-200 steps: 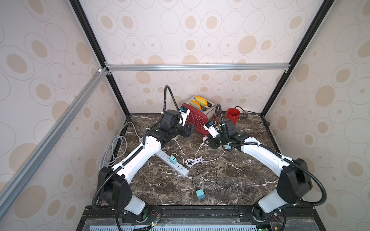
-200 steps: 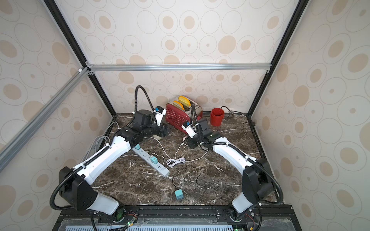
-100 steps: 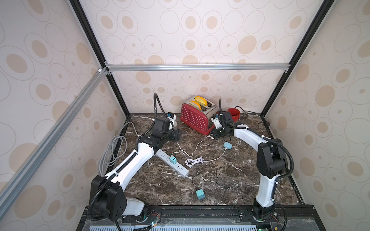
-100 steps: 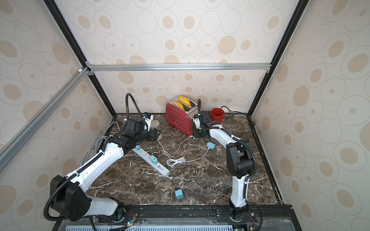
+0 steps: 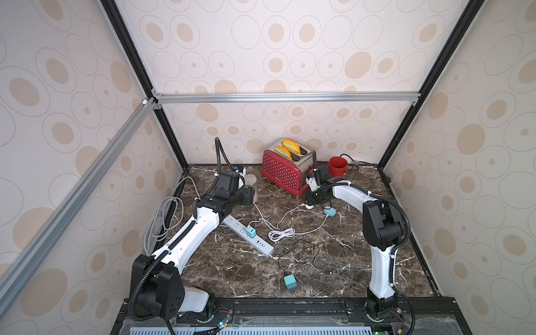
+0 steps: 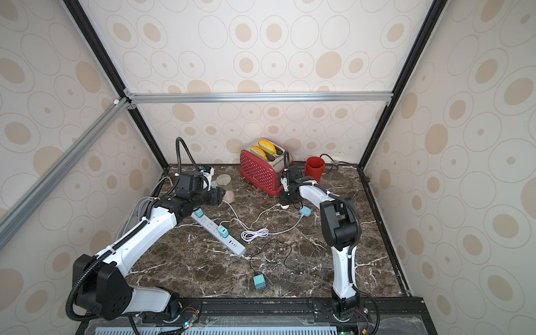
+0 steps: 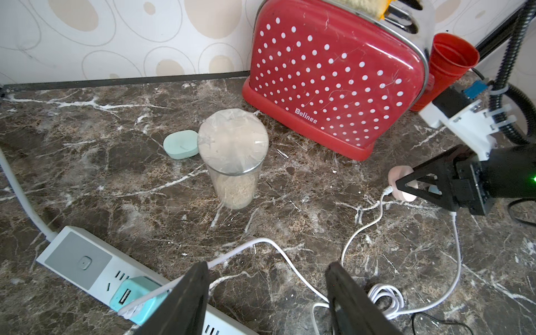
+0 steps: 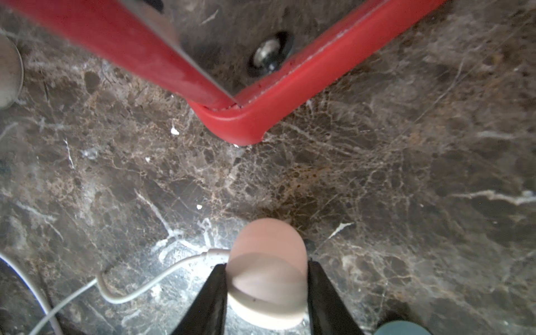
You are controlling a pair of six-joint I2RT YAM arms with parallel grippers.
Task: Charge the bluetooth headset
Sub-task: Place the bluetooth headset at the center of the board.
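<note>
Spreading across both top views, the brown marble table (image 5: 333,261) is veined white. Upper centre in the left wrist view stands a glossy red toaster (image 7: 333,87) with white polka dots, a chrome top and "Belinee" in white near its base. A flat white strip (image 7: 75,261) lies lower left, with a teal charger (image 7: 130,298) plugged in. Mid-frame stands a clear round jar (image 7: 233,162) of pale grains under a crinkled cover. A tapered red cup (image 7: 448,66) sits upper right.

The left gripper (image 7: 268,269) has its black fingers spread wide, with nothing between them.

Bottom centre of the right wrist view, the right gripper (image 8: 266,265) has its fingers flush against both sides of the case (image 8: 268,290). This smooth, pale pink, rounded puck lies near the toaster's corner. Whether the fingers squeeze it I cannot tell. A white cable (image 8: 213,253) plugs into its side.
</note>
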